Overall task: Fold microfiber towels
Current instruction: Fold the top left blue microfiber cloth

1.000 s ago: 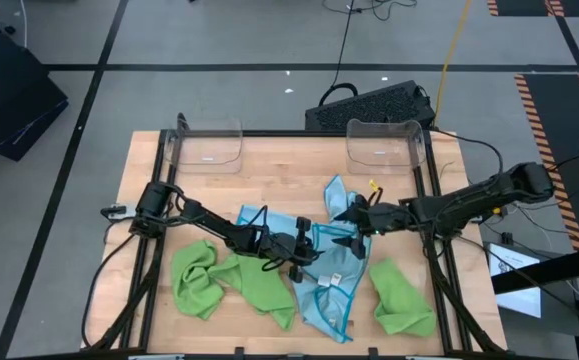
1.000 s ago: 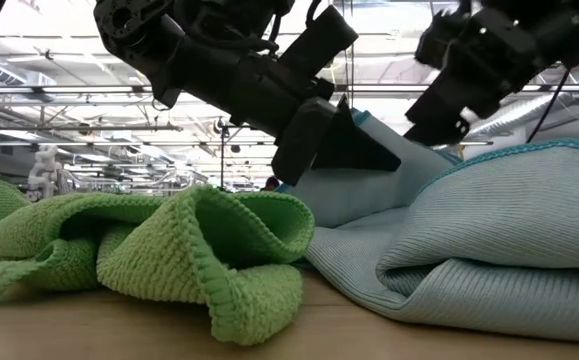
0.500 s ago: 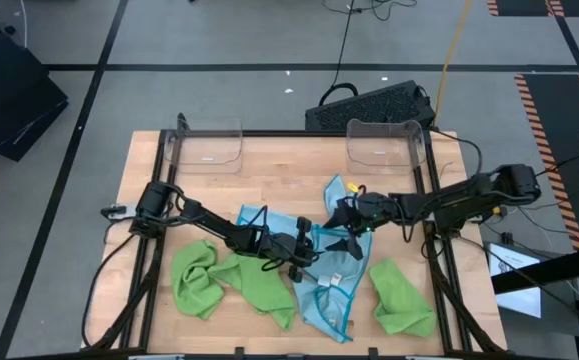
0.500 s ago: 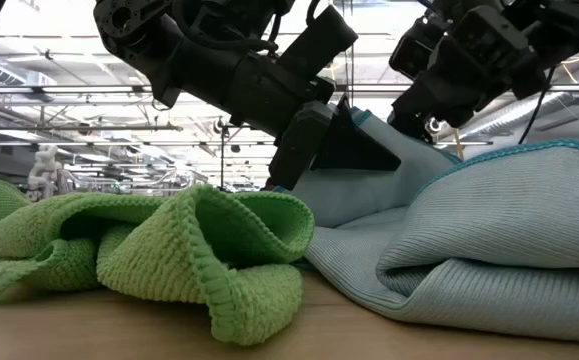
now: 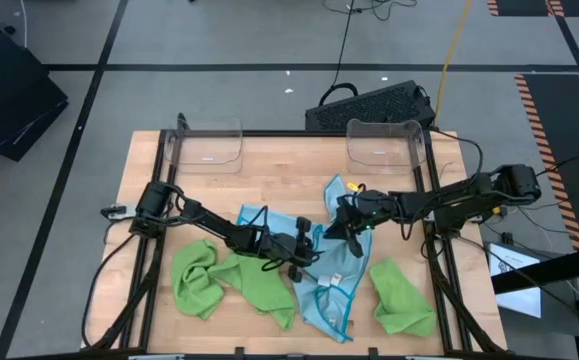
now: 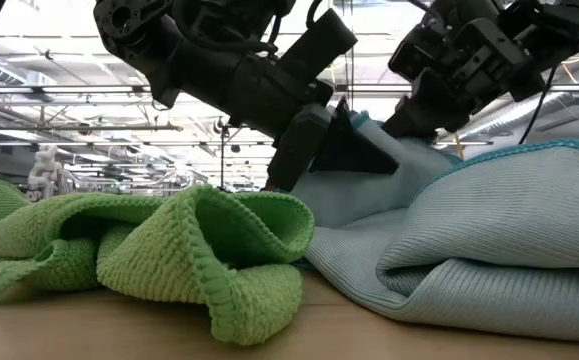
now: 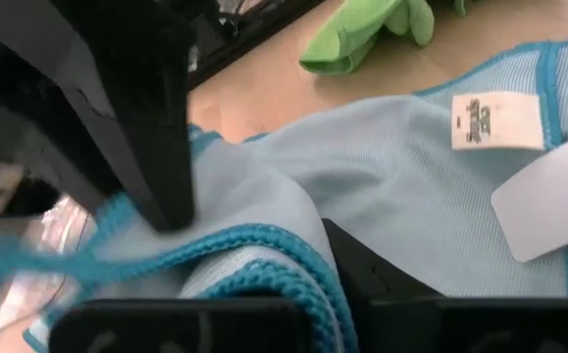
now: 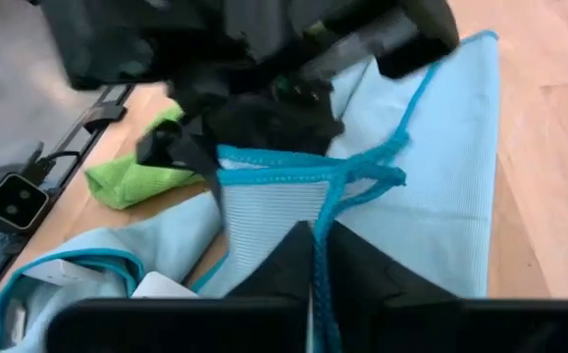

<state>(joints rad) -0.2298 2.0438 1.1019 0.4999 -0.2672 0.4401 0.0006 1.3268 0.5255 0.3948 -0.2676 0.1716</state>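
A light blue microfiber towel [image 5: 331,272] with teal edging lies crumpled at the table's middle, its white label [image 7: 485,120] facing up. My left gripper [image 5: 312,250] reaches in from the left and is shut on it. My right gripper [image 5: 336,229] comes from the right and is shut on it close by, almost meeting the left one. Two lime green towels [image 5: 231,280] lie bunched on the wood to the near left. Another green towel [image 5: 404,300] lies at the near right. My left gripper [image 7: 313,265] pinches a raised fold of the blue towel's teal edge [image 7: 264,240] between its two fingers, slanting down from the table's left. The cloth there is held up off the table while the rest of it lies slack. My right gripper [image 8: 313,245] pinches the teal hem [image 8: 323,201] between its two fingers, slanting down from the table's right; the hem runs along between the fingers. That part is raised in a peak [image 6: 369,135], and the rest of the towel rests on the table.
Two clear plastic bins stand at the far edge, one at the left [image 5: 209,145] and one at the right [image 5: 384,140]. A white tag [image 7: 548,206] lies on the blue towel. Bare wood shows between the bins and the towels.
My right gripper has moved a little toward the table's left, up to the left gripper, tipped downward, and shut on the blue towel's hem. My left gripper and the towels have stayed where they were.
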